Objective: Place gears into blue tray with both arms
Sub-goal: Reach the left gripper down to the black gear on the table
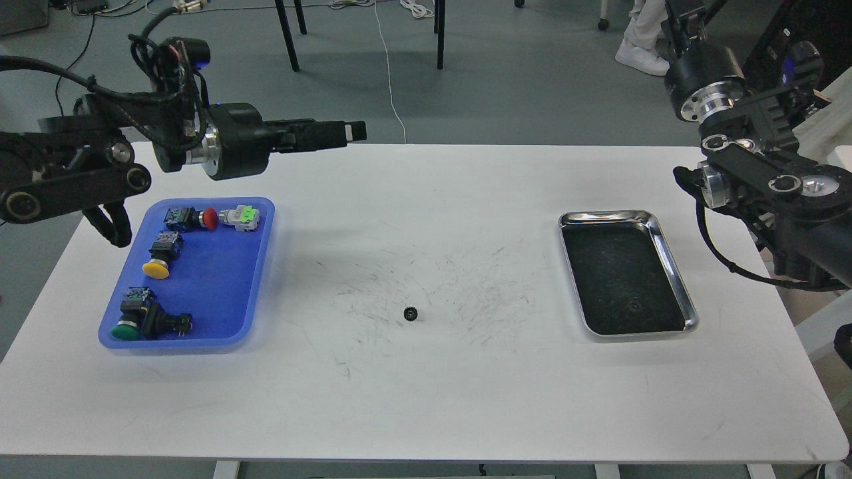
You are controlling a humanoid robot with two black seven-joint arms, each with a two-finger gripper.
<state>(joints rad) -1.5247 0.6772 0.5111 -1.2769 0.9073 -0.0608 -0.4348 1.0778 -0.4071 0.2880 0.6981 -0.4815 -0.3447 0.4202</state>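
Centrally, tiny toothed black gear (411,313), glossy blue tray (256,279), both grippers' states unclear

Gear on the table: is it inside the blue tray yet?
No. The gear lies on the bare white table near its middle, well to the right of the blue tray, with neither gripper near it.

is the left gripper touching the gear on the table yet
Apart. The head view shows the left gripper over the table's far edge, while the gear lies alone mid-table with bare white surface between them.
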